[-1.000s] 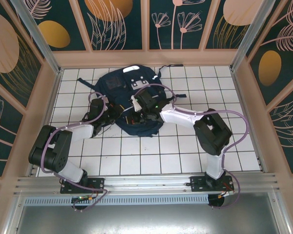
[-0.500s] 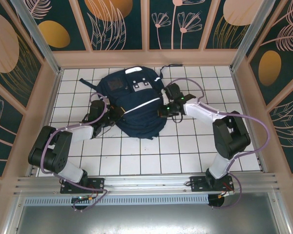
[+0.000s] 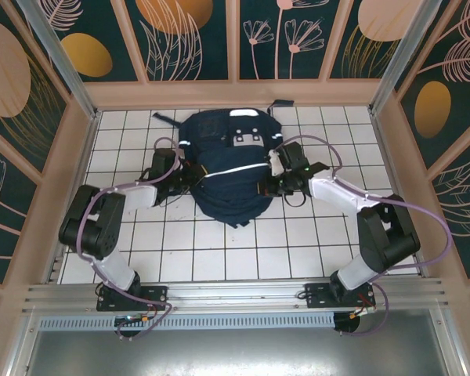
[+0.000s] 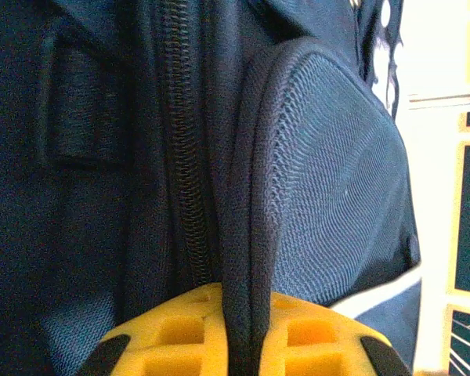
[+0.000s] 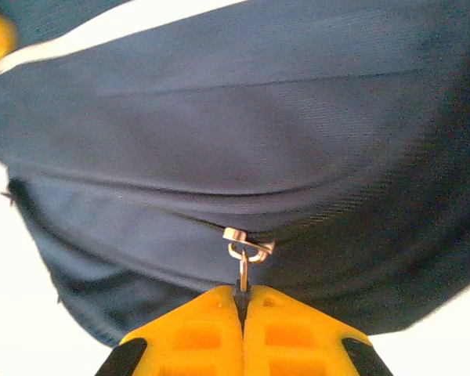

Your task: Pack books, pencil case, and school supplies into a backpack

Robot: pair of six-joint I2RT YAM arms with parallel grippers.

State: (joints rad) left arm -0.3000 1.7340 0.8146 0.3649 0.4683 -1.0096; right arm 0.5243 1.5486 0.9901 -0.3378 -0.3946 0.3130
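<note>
The navy backpack (image 3: pixel 227 168) with white stripes lies on the tiled table between both arms. My left gripper (image 3: pixel 189 174) is at its left side, and its yellow fingers (image 4: pixel 176 329) are pinched on a dark piped seam (image 4: pixel 247 235) of the backpack next to the zipper teeth (image 4: pixel 184 196). My right gripper (image 3: pixel 272 182) is at the pack's right side, shut on the metal zipper pull (image 5: pixel 245 249) with its fingertips pressed together (image 5: pixel 242 296). The books, pencil case and school supplies are hidden.
White tiles (image 3: pixel 243 251) lie bare in front of the pack. Wooden walls (image 3: pixel 235 92) ring the table on three sides. A dark strap end (image 3: pixel 280 103) lies at the back wall, and the pack's top nearly touches that wall.
My right gripper has swept from the middle of the pack to its right side, holding the zipper pull. The backpack has slid right. The left gripper followed it.
</note>
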